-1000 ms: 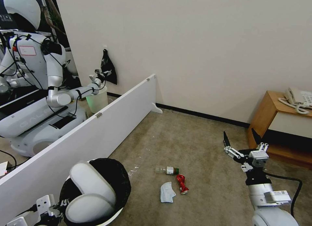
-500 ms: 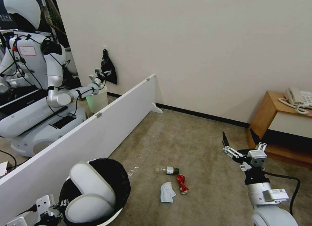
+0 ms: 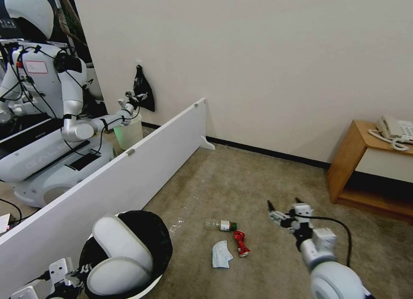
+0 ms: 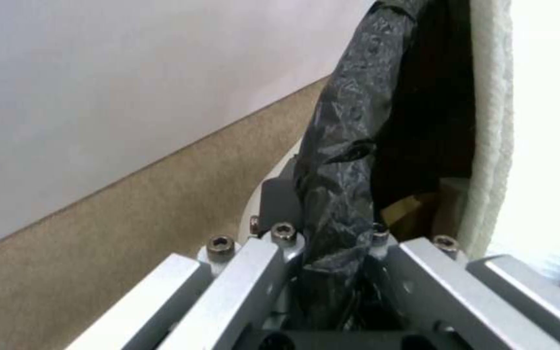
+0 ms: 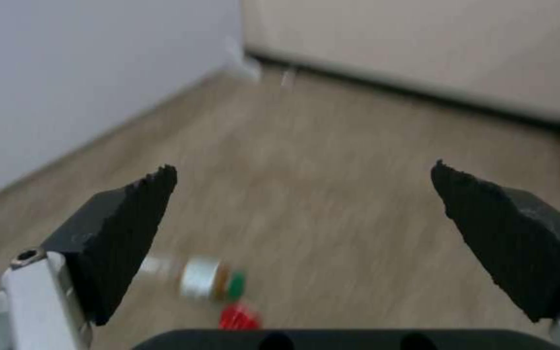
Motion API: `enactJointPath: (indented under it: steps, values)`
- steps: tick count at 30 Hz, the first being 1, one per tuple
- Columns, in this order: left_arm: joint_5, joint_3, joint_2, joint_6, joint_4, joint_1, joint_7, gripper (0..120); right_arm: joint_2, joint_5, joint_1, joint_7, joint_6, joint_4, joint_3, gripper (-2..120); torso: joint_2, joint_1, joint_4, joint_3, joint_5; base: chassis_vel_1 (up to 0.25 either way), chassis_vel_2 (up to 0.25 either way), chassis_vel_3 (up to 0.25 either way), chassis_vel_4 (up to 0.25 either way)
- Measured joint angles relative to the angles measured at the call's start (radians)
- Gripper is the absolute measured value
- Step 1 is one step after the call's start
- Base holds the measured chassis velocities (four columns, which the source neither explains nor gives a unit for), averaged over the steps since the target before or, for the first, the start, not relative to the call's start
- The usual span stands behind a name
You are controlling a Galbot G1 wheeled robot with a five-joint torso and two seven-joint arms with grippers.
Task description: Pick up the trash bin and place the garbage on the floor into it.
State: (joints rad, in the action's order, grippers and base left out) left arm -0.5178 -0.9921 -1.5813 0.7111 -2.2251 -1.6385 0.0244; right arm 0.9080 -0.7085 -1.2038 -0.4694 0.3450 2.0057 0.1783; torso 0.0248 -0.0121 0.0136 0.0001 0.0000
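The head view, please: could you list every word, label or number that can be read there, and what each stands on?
"GALBOT", faint and only partly legible: on the base of the other robot behind the white partition.
Red-bordered tag on that robot's chest: too small to read.
Label band on the clear bottle on the carpet: too small to read.
Crushed red can: no legible print.
Telephone keypad: unreadable.

A plain cream painted wall runs behind the scene, edged by a dark baseboard. Short-pile beige-brown carpet covers the floor. A long low white partition board stands on feet, slanting across the left. At the right sits a light wooden side table bearing a white corded telephone.
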Motion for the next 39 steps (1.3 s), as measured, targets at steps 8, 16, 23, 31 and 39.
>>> enactJointPath:
  steps: [8,16,23,31,39]
  values:
    - [0.000,0.005,0.000,0.002,0.006,0.009,-0.002,2,-0.001,-0.279,0.124,-0.124,0.263,-0.056,-0.110,100,0.000,0.000,0.0003,0.000,0.0000,0.000,0.000,0.000,0.000]
    - [0.000,0.007,0.002,0.002,0.012,0.010,-0.007,2,0.021,-0.341,0.182,-0.140,0.367,-0.149,-0.163,100,0.000,0.000,0.0002,0.000,0.0002,0.000,0.000,0.000,0.000]
    - [0.002,0.017,0.003,0.002,0.021,0.016,-0.010,2,0.029,-0.337,0.236,-0.104,0.401,-0.233,-0.208,100,0.000,0.000,0.0001,0.000,0.0000,0.000,0.000,0.000,0.000]
    - [0.007,0.023,0.004,0.002,0.028,0.018,-0.014,2,0.053,-0.316,0.301,-0.072,0.400,-0.331,-0.246,100,0.000,0.000,0.0002,0.000,0.0000,0.000,0.000,0.000,0.000]
    - [0.008,0.013,0.003,0.001,0.031,0.017,-0.018,2,0.126,-0.262,0.416,-0.027,0.371,-0.531,-0.329,100,0.000,0.000,0.0002,0.000,-0.0001,0.000,0.000,0.000,0.000]
